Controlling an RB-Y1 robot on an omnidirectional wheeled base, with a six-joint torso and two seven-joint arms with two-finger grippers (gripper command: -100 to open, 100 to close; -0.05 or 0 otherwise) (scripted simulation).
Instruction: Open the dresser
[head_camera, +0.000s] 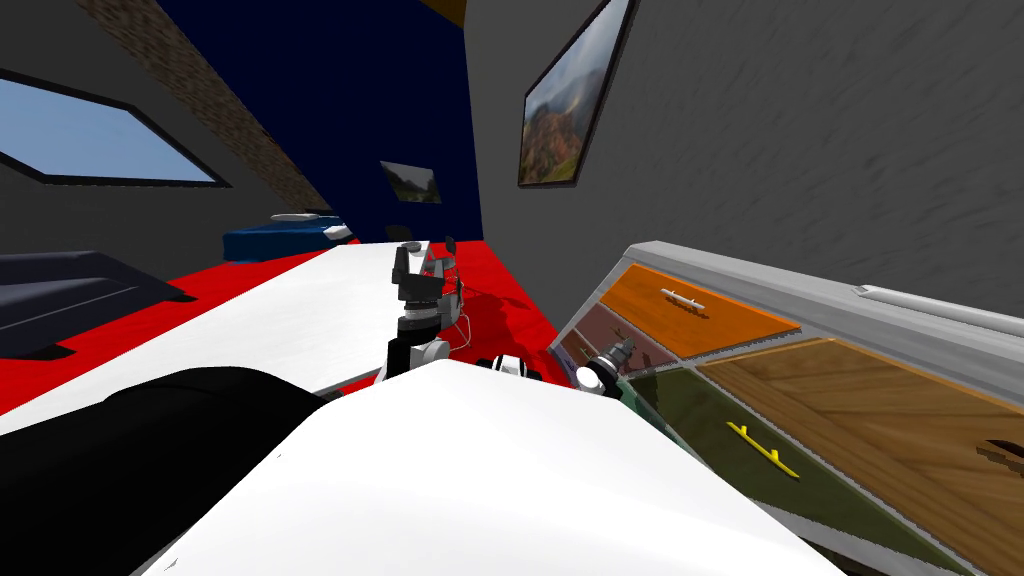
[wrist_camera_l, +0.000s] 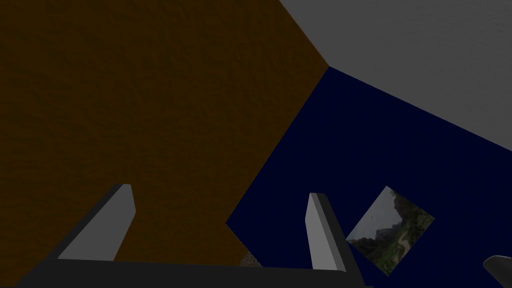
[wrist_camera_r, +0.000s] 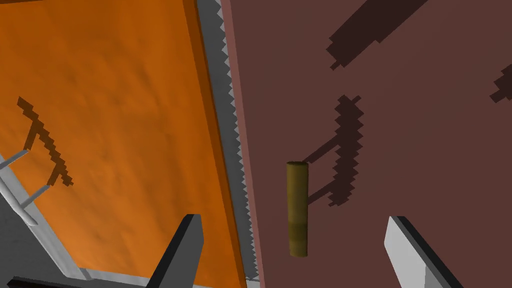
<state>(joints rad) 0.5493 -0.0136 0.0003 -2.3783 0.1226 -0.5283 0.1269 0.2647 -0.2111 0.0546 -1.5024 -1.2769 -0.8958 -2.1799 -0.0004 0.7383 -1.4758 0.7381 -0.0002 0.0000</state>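
Grey-walled room, red floor (head_camera: 500, 255); dresser (head_camera: 760, 275) stands at my right. Right gripper (wrist_camera_r: 295, 221) faces the maroon drawer front (wrist_camera_r: 400, 125) near its edge with the orange drawer front (wrist_camera_r: 110, 125). Its fingers are spread wide, olive bar handle (wrist_camera_r: 297, 200) between them, untouched. Left gripper (wrist_camera_l: 220, 192) is raised ahead, fingers apart, empty.
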